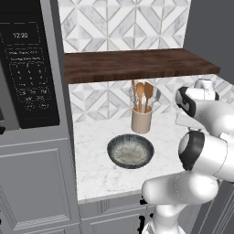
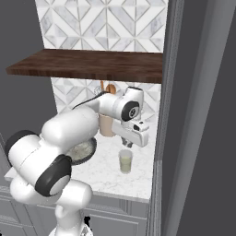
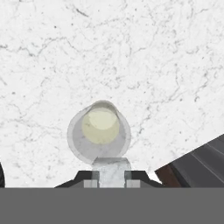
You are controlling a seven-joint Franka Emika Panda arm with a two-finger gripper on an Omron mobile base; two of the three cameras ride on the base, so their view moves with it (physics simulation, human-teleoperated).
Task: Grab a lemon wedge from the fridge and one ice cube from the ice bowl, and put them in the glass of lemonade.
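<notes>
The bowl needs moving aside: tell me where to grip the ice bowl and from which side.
Grip the ice bowl by its dark rim, coming straight down with one finger inside and one outside. It is wide and shallow, likely too broad to span. The near rim looks best, away from the spoon pot.

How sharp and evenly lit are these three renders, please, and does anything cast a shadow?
Left base view: soft, flat light, faint shade under the dark wooden shelf. Right base view: equally soft; the small clear tumbler of pale yellow-green drink looks slightly blurred. Hand view: even light on the white marble counter, no glare.
</notes>
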